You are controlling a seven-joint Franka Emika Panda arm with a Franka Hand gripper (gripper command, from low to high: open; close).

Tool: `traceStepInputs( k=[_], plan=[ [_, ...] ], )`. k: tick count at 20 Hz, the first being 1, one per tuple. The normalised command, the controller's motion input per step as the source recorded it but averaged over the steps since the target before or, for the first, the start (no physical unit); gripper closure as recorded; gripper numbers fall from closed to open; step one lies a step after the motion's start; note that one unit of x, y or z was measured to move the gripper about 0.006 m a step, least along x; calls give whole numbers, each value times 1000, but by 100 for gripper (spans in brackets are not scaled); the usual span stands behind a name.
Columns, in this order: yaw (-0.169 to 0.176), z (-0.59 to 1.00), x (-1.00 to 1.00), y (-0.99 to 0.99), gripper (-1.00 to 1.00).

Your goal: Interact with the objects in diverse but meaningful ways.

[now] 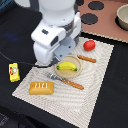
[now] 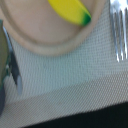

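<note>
Your gripper, whose jaw state I cannot tell, hovers over the mat's middle, beside the banana, which lies lengthwise across its plate.

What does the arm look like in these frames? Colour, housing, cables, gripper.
The arm is white with rounded, glossy housings and a blocky white wrist section with a small dark marking on its side. A thin dark cable trails from it toward the exterior view's left. Grey metal parts show beneath the wrist. The gripper itself is partly hidden in the exterior view; the wrist view shows only a blurred dark grey part at the frame edge.
</note>
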Motion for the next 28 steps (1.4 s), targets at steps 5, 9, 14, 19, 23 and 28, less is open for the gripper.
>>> traceStepInputs(
  k=[5, 9, 14, 19, 23, 28],
  plan=[
    [-27, 3, -1000, -258, -100],
    [-48, -61, -989, -382, -100],
    [-72, -173, -866, -478, -100],
    [-88, -206, -698, -471, -100],
    [-65, -350, -428, -204, -100],
    [-77, -448, -360, -12, -100]
  ],
)
